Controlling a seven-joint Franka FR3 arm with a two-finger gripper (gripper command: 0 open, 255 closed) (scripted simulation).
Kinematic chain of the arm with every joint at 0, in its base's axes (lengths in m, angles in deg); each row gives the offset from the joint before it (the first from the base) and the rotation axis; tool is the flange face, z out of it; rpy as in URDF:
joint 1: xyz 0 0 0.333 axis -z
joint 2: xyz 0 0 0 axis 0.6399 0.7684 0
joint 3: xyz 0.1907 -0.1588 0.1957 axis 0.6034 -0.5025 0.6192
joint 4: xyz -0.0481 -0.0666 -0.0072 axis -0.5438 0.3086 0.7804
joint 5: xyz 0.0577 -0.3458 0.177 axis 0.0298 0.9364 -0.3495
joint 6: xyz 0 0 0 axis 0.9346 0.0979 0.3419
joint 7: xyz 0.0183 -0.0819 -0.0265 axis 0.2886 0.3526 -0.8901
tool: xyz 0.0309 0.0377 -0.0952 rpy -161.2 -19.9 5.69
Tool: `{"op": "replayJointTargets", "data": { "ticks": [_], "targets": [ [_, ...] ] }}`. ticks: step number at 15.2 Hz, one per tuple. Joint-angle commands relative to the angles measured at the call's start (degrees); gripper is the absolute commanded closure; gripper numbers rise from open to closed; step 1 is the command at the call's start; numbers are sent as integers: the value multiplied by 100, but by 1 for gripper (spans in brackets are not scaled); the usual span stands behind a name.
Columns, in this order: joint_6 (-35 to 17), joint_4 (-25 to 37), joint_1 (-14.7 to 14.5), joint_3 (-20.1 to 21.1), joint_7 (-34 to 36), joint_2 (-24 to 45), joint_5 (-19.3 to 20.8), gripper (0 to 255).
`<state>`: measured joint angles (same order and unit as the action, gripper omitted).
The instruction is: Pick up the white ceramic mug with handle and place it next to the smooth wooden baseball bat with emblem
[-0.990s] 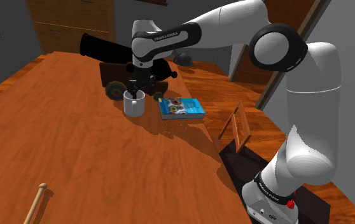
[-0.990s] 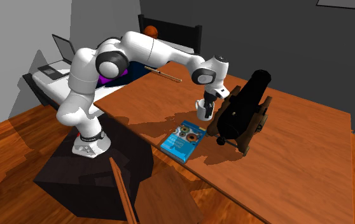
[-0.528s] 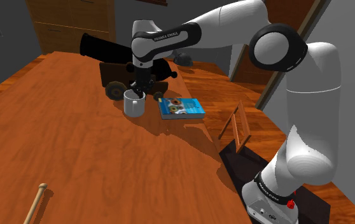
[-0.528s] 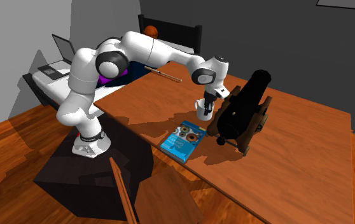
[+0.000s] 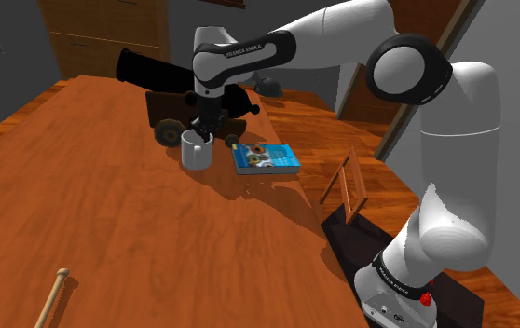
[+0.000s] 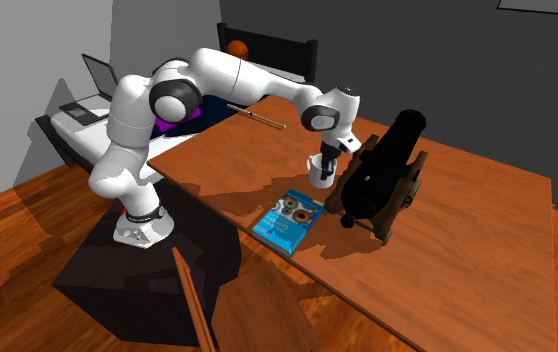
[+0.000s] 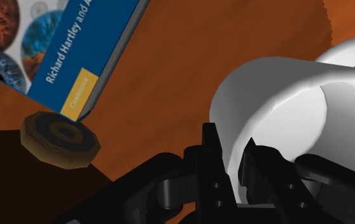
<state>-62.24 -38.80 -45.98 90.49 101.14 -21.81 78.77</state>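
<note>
The white mug (image 5: 194, 152) stands on the wooden table (image 5: 81, 205) in front of a black toy cannon. My black gripper (image 5: 202, 134) comes down from above and is shut on the mug's rim. In the wrist view the fingers (image 7: 211, 153) clasp the mug's wall (image 7: 278, 108), one inside and one outside. From the second exterior view the gripper (image 6: 328, 158) sits on the mug (image 6: 318, 173) beside the cannon. The wooden bat (image 5: 51, 298) lies at the table's near corner in the shoulder view, far from the mug, and shows as a thin bat (image 6: 257, 116) behind the arm.
A black cannon on wheels (image 5: 170, 93) stands just behind the mug, one wheel (image 7: 60, 137) close to the fingers. A blue book (image 5: 266, 157) lies to the shoulder view's right of the mug. A wooden frame (image 5: 345, 182) leans beyond the table's edge.
The fingers stood open over the mug a second ago; they have closed on its rim. The mug has hardly moved.
</note>
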Motion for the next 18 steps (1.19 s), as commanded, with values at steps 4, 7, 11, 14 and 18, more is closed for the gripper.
{"op": "replayJointTargets", "data": {
  "ticks": [4,7,11,14,18],
  "targets": [
    [308,201,1,8,3,-109,-11,255],
    [508,342,1,12,5,-169,-17,255],
    [784,556,-1,17,9,-231,-24,255],
    [997,736,-3,20,12,-265,-27,255],
    [1292,1007,-9,23,18,-290,-30,255]
  ]
}}
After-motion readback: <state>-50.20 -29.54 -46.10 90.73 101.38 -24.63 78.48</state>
